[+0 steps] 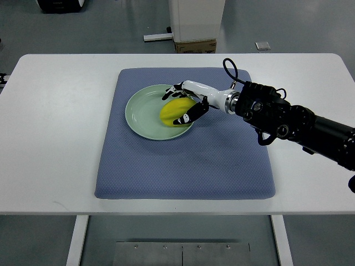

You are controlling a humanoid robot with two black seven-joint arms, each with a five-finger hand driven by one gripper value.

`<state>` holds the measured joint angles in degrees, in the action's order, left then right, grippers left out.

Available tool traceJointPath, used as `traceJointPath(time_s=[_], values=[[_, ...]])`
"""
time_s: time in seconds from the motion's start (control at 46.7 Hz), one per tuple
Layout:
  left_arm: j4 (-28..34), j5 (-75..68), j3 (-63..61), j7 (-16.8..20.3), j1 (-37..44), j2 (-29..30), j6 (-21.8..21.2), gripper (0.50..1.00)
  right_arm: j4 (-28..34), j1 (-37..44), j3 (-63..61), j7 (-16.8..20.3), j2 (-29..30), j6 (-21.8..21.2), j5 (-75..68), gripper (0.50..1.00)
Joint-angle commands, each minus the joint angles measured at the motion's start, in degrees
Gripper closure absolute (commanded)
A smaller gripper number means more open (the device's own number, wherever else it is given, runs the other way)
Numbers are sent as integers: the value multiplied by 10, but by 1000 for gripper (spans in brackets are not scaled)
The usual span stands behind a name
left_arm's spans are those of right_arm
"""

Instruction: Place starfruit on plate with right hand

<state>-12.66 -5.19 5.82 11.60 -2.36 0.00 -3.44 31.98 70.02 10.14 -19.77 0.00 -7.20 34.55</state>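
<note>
A yellow starfruit (173,112) lies on the right part of a pale green plate (145,113), which sits on a blue-grey mat. My right hand (183,103) reaches in from the right and its white and black fingers (173,92) curl around the fruit from above and from the right side. The fruit rests low over the plate's surface; whether it touches the plate I cannot tell. The left arm does not show.
The blue-grey mat (183,160) covers the middle of a white table (50,138). A white cabinet base and a cardboard box (195,45) stand on the floor beyond the table's far edge.
</note>
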Motion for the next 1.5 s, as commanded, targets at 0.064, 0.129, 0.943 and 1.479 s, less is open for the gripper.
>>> traceJointPath(time_s=[0.064,0.129,0.943,1.479], values=[[0,0,0,0,0,0,0,500,-2,1,-4,0,0,0,-1,500],[0,0,0,0,0,0,-1,500,-5,1,-17,0,0,0,-1,500],[0,0,0,0,0,0,0,500,-148,-42,-255,43,0,1,-233,500],[0,0,0,0,0,0,0,500,-164,-96,-341,46,-13,40,-292,500]])
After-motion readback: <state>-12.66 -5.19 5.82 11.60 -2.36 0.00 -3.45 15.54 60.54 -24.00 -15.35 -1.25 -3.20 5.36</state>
